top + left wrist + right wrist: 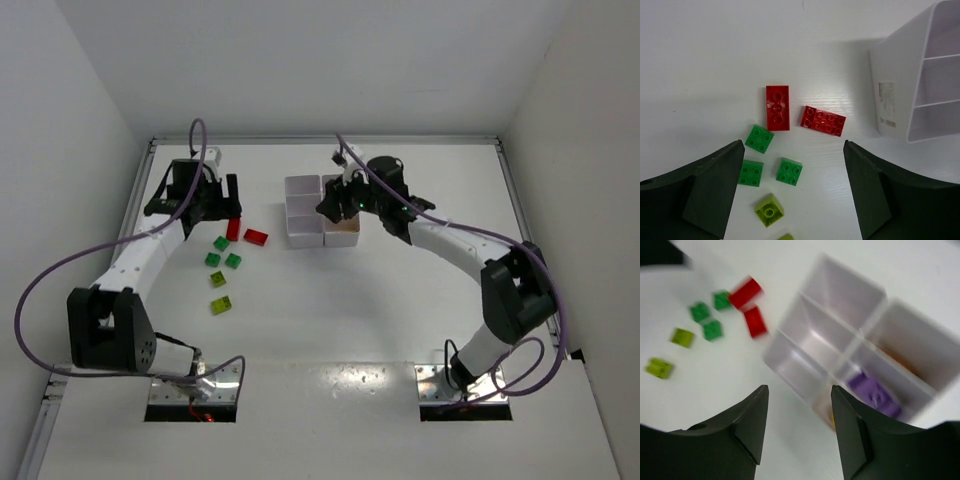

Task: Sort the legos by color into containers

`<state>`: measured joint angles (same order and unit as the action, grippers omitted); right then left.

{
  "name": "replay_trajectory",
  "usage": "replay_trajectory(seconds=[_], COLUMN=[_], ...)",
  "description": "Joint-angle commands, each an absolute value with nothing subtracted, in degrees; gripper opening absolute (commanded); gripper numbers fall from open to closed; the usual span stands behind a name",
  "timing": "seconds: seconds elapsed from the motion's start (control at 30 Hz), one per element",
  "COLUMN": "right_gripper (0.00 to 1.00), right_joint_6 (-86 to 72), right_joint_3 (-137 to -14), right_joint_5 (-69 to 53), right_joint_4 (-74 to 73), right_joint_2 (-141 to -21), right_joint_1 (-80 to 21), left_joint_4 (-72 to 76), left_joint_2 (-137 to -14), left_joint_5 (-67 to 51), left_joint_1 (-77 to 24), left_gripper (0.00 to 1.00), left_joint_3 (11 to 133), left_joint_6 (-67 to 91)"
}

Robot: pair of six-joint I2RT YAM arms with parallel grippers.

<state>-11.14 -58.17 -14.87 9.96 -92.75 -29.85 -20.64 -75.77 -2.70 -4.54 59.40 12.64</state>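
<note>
Two red legos (pixel 777 107) (pixel 823 120) lie flat on the table just ahead of my left gripper (pixel 792 145), which hangs open and empty above them. Three green legos (pixel 759 138) (pixel 751 173) (pixel 789 171) and a lime one (pixel 769 210) lie nearer its fingers. The white tray of containers (pixel 303 212) stands to the right of the loose legos (pixel 256 237). My right gripper (pixel 337 205) hovers over the tray's right side, open with nothing between its fingers (pixel 752 415). A purple lego (pixel 872 392) rests in one compartment, and something orange shows blurred in another (pixel 900 362).
A second lime lego (pixel 221 305) lies nearest the arms' bases. White walls close in the table on the left, back and right. The tray's wall (pixel 895 95) stands close to the right of the left gripper.
</note>
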Motion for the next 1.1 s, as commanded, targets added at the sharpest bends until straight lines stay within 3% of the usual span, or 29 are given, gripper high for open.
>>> replay_trajectory(seconds=[0.0,0.17,0.53,0.7,0.87,1.07], right_gripper=[0.52,0.52,0.57,0.58,0.73,0.76], right_joint_6=[-4.84,4.02,10.63,11.34,12.57,14.32], right_joint_3=[-71.34,-80.21,-90.88,-92.02,-95.52,-98.78], right_joint_5=[-29.26,-26.47,-17.67,-17.14,-17.13,-17.14], right_joint_4=[5.21,-1.1,-4.22,-4.92,-6.32,-8.34], right_joint_2=[-95.26,-102.72,-112.5,-113.73,-115.57,-118.99], right_joint_1=[-31.9,-36.29,-37.44,-37.97,-38.5,-39.11], left_joint_4=[-25.82,-26.89,-28.83,-28.83,-29.36,-29.88], left_joint_2=[-82.42,-91.13,-103.44,-107.4,-111.44,-113.55], left_joint_5=[-4.92,-4.92,-4.31,-4.31,-4.39,-1.85], left_joint_1=[-2.73,-1.14,-1.14,-1.14,-1.67,-1.67], left_gripper=[0.86,0.74,0.73,0.64,0.59,0.55], left_joint_3=[64.06,68.19,75.49,76.55,79.1,80.24], left_joint_6=[10.02,10.02,10.02,10.02,10.54,10.55])
